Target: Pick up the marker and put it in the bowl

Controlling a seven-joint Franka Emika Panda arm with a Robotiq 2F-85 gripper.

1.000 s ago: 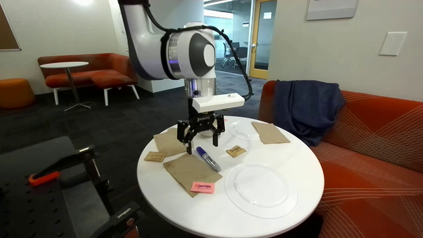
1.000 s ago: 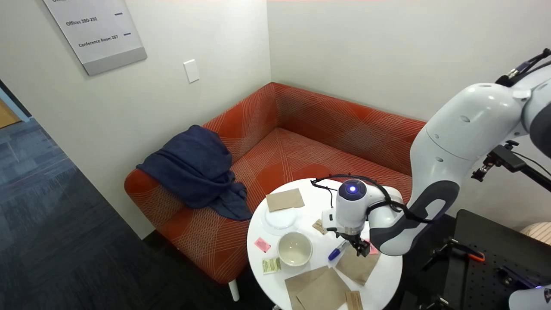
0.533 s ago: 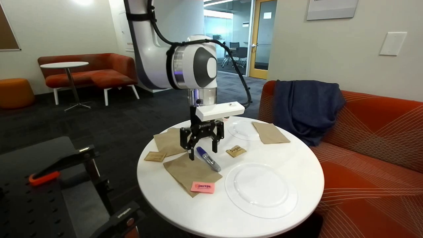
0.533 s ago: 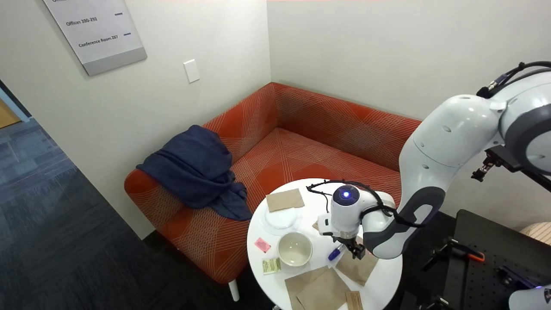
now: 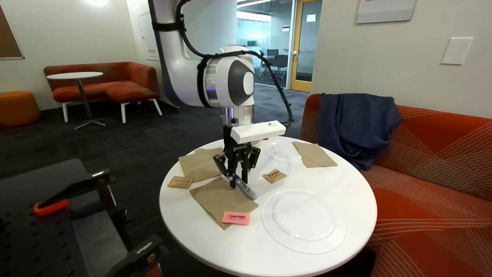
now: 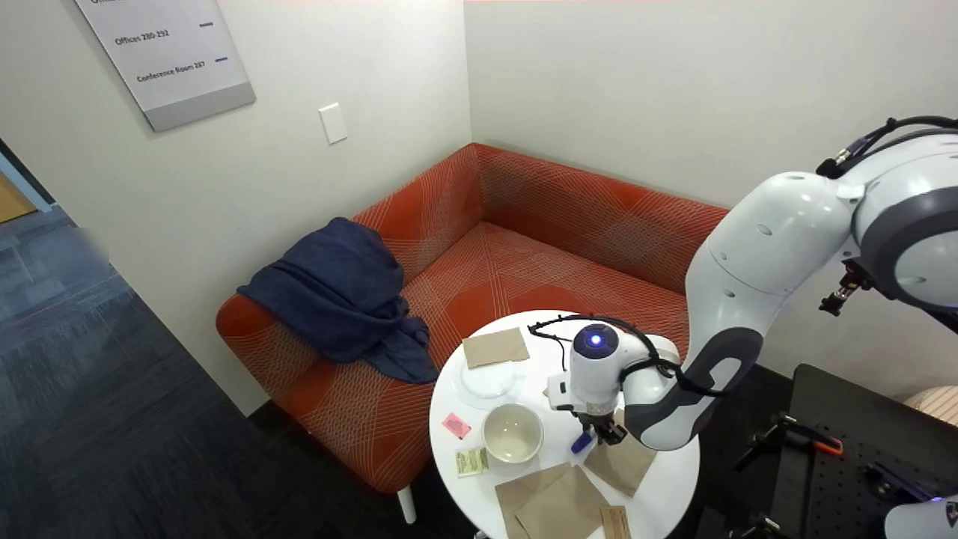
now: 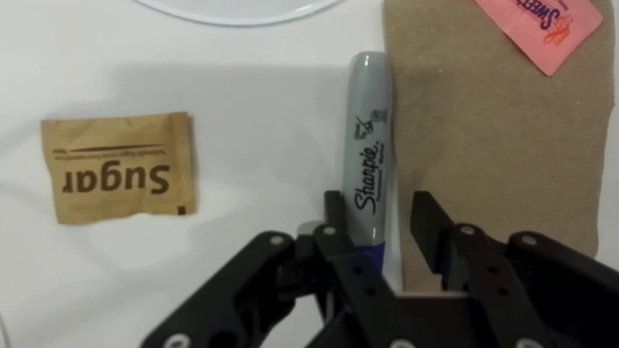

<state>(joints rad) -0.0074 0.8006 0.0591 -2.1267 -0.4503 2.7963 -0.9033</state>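
The marker [image 7: 368, 140], grey with a dark blue cap, lies on the white table along the edge of a brown napkin. My gripper [image 7: 377, 205] points down over its cap end, the jaws partly drawn together with the marker between them. In the wrist view the left finger [image 7: 334, 208] is right beside or against the marker, while a gap separates the right finger [image 7: 428, 227] from it. Part of the cap is hidden behind the left finger. The round cream bowl [image 6: 513, 421] stands a short way from the marker in an exterior view, nothing seen inside it.
A sugar packet [image 7: 121, 169] lies beside the marker. On the brown napkin [image 5: 215, 196] rests a pink packet [image 5: 235, 217]. A clear flat plate [image 5: 303, 219] is near the marker's grey end. More napkins [image 6: 561, 505] and a green packet [image 6: 472, 462] surround the bowl.
My gripper has come down toward the table, and its fingers have drawn closer together on either side of the marker. The marker and bowl have not visibly moved.
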